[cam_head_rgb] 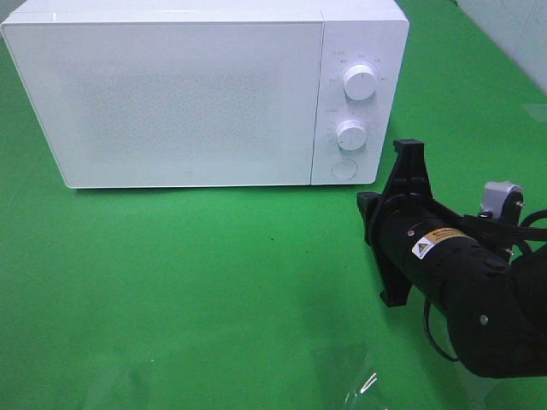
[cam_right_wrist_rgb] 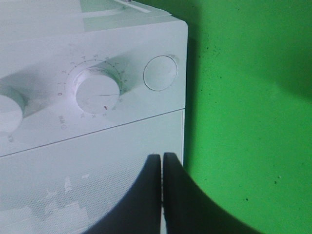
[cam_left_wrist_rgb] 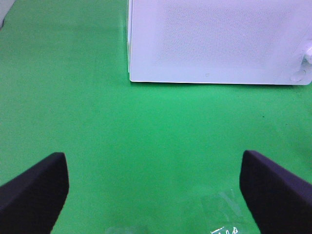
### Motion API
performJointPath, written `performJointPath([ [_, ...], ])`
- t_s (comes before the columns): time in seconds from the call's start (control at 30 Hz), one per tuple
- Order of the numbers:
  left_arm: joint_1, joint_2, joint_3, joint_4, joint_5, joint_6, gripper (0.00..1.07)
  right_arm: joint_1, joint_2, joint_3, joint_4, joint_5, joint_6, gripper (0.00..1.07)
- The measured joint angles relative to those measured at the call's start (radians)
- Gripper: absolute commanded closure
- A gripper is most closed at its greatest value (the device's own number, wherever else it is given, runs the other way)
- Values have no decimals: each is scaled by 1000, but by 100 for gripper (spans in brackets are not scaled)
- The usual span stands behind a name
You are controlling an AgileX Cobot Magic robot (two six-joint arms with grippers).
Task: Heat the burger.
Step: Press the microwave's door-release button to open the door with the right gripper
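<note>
Right gripper (cam_head_rgb: 408, 147): fingers pressed flat together, nothing between them. In the exterior high view its tips stand just off the control-panel end of the white microwave (cam_head_rgb: 188, 94), below the round button, near the panel's bottom edge. The round button (cam_head_rgb: 344, 168) lies just below the lower dial and the upper dial (cam_head_rgb: 360, 83) farther up the panel. Whether the tips touch the casing cannot be told. In the right wrist view the closed tips (cam_right_wrist_rgb: 162, 156) sit over the edge of the door (cam_right_wrist_rgb: 73, 185) near the seam with the panel, and the lower dial (cam_right_wrist_rgb: 97, 90) and the button (cam_right_wrist_rgb: 160, 73) lie just beyond them.

Left gripper (cam_left_wrist_rgb: 153, 161): fingers (cam_left_wrist_rgb: 36, 190) spread wide, holding nothing, with bare green table (cam_left_wrist_rgb: 156, 126) between them. The microwave front (cam_left_wrist_rgb: 214, 39) stands well ahead of it.

Microwave door: closed.

Burger: not visible in any view; its location cannot be told.
</note>
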Motion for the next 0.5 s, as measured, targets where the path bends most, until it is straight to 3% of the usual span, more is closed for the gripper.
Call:
performJointPath([
  [0.23, 0, 0, 0, 0, 0, 0, 19, -33, 66, -50, -38, 13, 10, 107],
  [0.5, 0, 0, 0, 0, 0, 0, 19, -138, 106, -149, -119, 79, 25, 107],
])
